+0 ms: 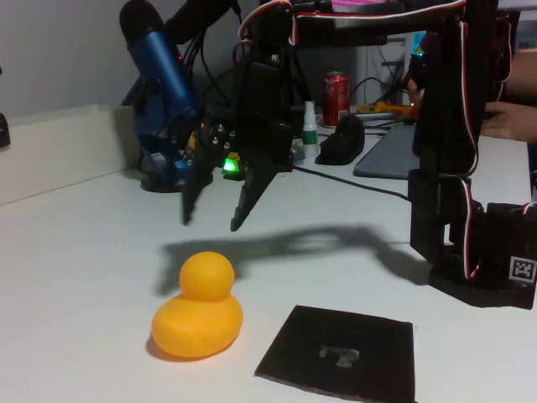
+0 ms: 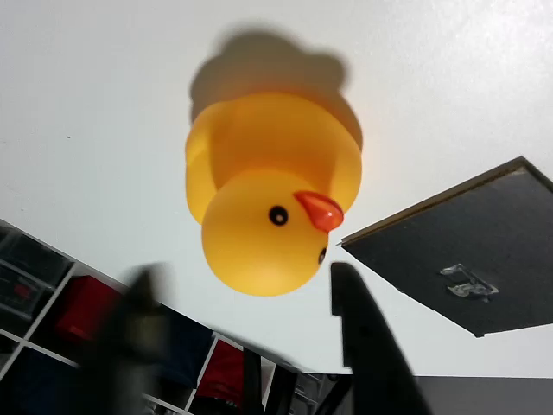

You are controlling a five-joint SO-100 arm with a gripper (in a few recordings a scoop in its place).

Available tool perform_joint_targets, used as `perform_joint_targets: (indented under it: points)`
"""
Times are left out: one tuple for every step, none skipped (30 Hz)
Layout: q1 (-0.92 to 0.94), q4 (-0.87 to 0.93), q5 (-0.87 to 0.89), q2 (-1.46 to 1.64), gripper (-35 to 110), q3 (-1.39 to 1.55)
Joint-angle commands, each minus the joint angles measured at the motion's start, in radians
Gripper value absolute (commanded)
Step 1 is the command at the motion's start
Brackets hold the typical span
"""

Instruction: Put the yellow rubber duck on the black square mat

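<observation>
The yellow rubber duck [image 1: 198, 308] sits on the white table at the front left of the fixed view, upright, head turned away from that camera. Beside it on the right lies the black square mat [image 1: 340, 353], flat, with a pale grey mark at its centre. My gripper [image 1: 210, 220] hangs open above and behind the duck, its two black fingers pointing down and apart, touching nothing. In the wrist view the duck [image 2: 268, 194] faces the camera with its orange beak showing, the mat [image 2: 467, 251] lies at the right, and the dark fingers [image 2: 363, 333] frame the bottom edge.
The arm's black base [image 1: 474, 252] stands at the right. At the back are a blue microphone [image 1: 164, 92], a red can [image 1: 336, 96], a small white bottle [image 1: 310, 126], a dark object [image 1: 342, 138] and a grey laptop [image 1: 390, 151] with cables.
</observation>
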Motion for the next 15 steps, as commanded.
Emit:
perform_joint_targets:
  points:
    - [-0.028, 0.014, -0.017, 0.017, 34, -0.003]
    - [-0.029, 0.014, -0.017, 0.017, 35, 0.006]
    - [-0.029, 0.014, -0.017, 0.017, 36, 0.015]
    - [-0.029, 0.012, -0.017, 0.017, 36, 0.023]
    - [-0.029, 0.012, -0.017, 0.017, 36, 0.028]
    - [-0.029, 0.012, -0.017, 0.017, 36, 0.031]
    - [-0.028, 0.012, -0.017, 0.015, 36, 0.031]
    - [-0.028, 0.012, -0.017, 0.015, 36, 0.031]
    - [-0.028, 0.012, -0.017, 0.014, 36, 0.031]
    - [-0.028, 0.011, -0.017, 0.014, 36, 0.031]
    - [-0.029, 0.011, -0.017, 0.014, 36, 0.031]
    - [-0.029, 0.005, -0.017, 0.012, 36, 0.031]
    - [-0.029, 0.002, -0.017, 0.012, 36, 0.031]
    - [-0.028, 0.0, -0.017, 0.009, 36, 0.031]
    - [-0.029, 0.0, -0.017, -0.002, 36, 0.031]
